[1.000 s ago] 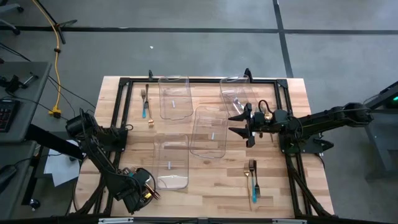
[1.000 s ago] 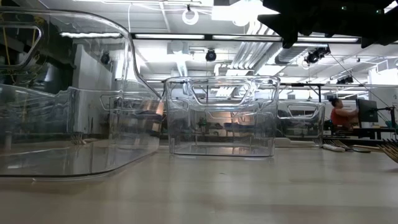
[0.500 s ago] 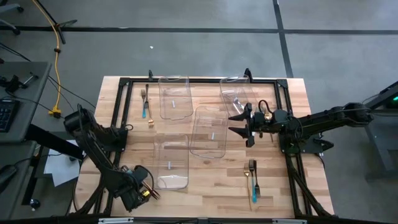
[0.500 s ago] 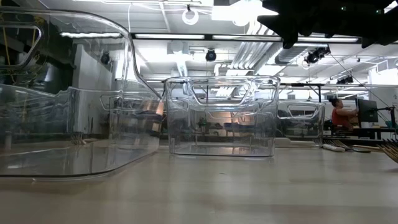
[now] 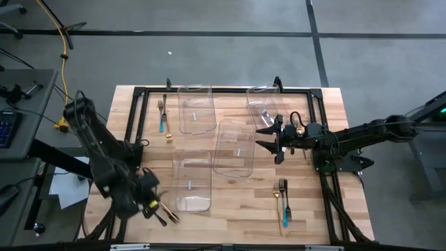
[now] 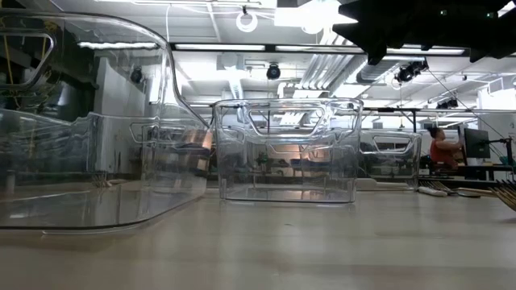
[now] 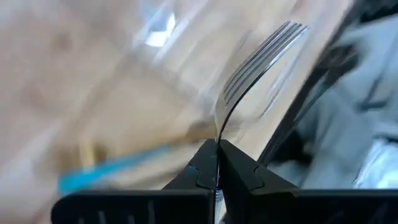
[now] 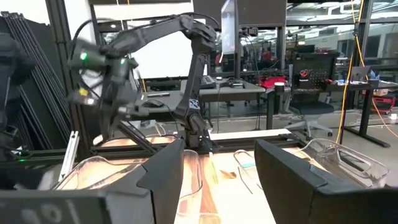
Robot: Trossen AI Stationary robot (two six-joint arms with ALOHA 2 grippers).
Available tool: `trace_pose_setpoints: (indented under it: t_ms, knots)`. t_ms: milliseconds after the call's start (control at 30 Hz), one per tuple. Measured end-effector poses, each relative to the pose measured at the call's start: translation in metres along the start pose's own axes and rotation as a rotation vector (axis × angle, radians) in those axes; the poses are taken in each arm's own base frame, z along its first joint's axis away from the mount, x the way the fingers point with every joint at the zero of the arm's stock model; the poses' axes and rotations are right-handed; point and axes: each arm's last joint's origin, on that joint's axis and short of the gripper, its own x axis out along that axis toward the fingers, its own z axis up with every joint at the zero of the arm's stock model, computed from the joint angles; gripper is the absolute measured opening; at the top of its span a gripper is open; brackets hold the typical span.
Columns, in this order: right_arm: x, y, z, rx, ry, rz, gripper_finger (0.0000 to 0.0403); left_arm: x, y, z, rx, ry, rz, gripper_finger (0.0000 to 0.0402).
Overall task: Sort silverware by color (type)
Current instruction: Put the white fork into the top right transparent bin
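Observation:
My left gripper hangs above the table's near left corner, shut on a slim silver fork whose tines point away past the fingertips. Below it a gold piece and a teal-handled piece lie flat on the wood. More silverware lies at the far left and at the near right. My right gripper hovers open over the table's right half, nothing between its fingers. My left gripper pinches the fork's handle between its two fingers, which meet flat on it. The fingers slant down, and the fork runs on along them, out past their free ends. It is lifted clear of the table, tines foremost.
Several clear plastic bins stand on the wood: two at the far side, one in the middle, one near my left gripper. A black frame rims the table. A person sits far off in the room.
My left arm has swung up and back, and its gripper has risen from the near left corner and gone a little toward the table's left and far edges. The fork has come up with it, clear of the wood; the gold piece stays where it lay.

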Motion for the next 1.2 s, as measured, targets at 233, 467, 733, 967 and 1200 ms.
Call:
trace_pose_setpoints:
  t_ms: [233, 467, 733, 967, 1200]
  knots:
    - [0.000, 0.000, 0.000, 0.000, -0.003, 0.000, 0.0193, -0.054, 0.012, 0.042, 0.254, -0.558, -0.077, 0.0001]
    - [0.000, 0.000, 0.002, 0.004, -0.017, 0.000, 0.0193, -0.069, 0.022, 0.083, 0.405, -0.970, 0.213, 0.0001]
    - [0.000, -0.001, 0.004, -0.019, -0.041, -0.026, 0.0193, -0.008, 0.019, 0.136, 0.600, -0.916, -0.064, 0.0000]
    - [0.000, -0.001, 0.005, -0.015, -0.047, -0.027, 0.0193, 0.018, 0.046, 0.177, 0.696, -1.020, -0.177, 0.0000]
    - [0.004, 0.000, -0.003, -0.018, -0.011, -0.025, 0.0193, 0.049, 0.065, 0.184, 0.708, -1.079, -0.248, 0.0000]
